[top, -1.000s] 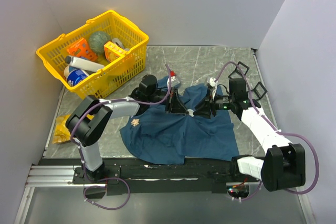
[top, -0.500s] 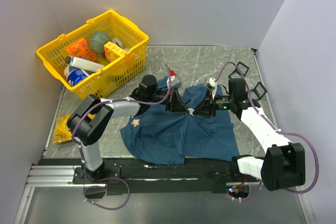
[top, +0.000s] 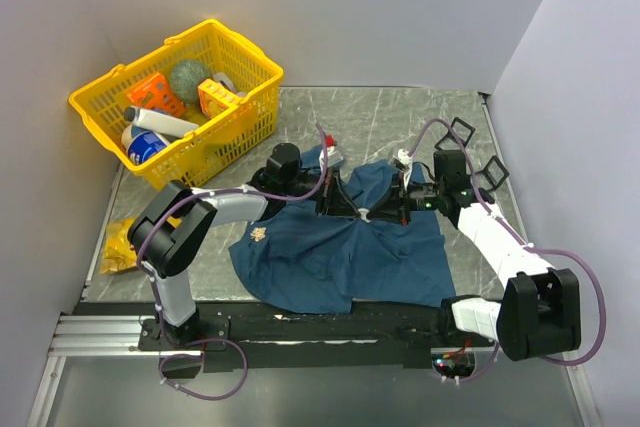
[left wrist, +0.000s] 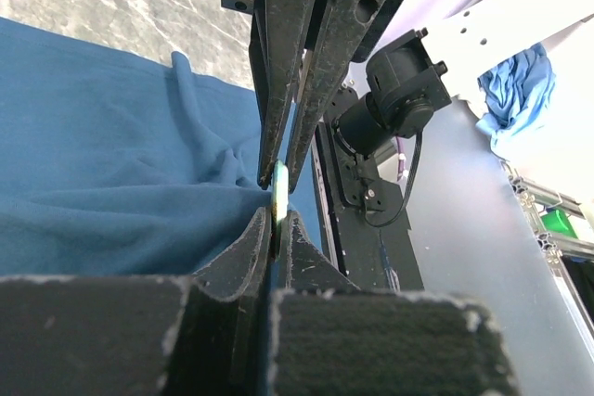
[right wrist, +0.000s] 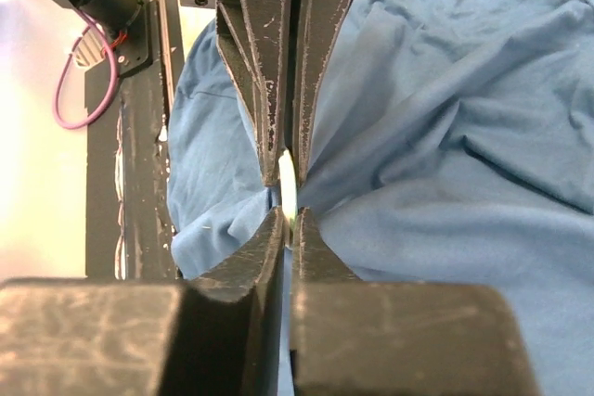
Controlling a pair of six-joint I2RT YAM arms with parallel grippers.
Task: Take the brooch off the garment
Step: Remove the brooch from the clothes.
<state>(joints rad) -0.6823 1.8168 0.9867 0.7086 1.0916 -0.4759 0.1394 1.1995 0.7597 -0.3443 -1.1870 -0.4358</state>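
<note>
One dark blue garment [top: 340, 262] lies rumpled; on its far part my left gripper [left wrist: 277, 224] and right gripper [right wrist: 289, 229] meet tip to tip along the left-right line, both pinched shut on the small pale brooch [right wrist: 288, 183] standing edge-on between them, equally near each

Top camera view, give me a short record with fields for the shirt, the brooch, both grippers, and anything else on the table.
dark blue cloth garment: wrinkled, spread on grey stone-patterned table
small pale disc brooch: on a gathered fold, between both grippers
left gripper: shut on the brooch
right gripper: shut on the brooch, tip to tip with left
yellow plastic basket: far left, holding assorted items
</note>
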